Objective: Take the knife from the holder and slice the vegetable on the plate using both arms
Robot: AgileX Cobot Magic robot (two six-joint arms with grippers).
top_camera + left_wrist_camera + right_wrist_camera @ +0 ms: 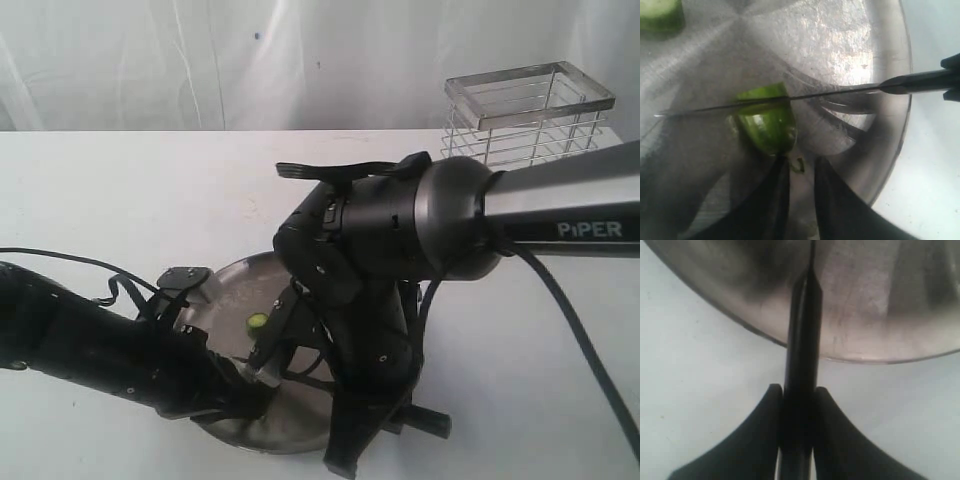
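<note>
Two arms (90, 345) (380, 230): both over the plate (232, 278) on the tabletop (120, 190).
Right jaws: clamped on the knife (801, 365) handle.
Vegetable (767, 125): on the plate, knife blade across it.
Left jaws: slightly apart, tips beside the vegetable.

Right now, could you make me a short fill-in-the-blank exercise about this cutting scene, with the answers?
1. The right fingers hold the knife by its black ____.
2. Its blade lies across the green ____.
3. A second cut piece lies on the same steel ____.
Missing words: handle; vegetable; plate.
</note>
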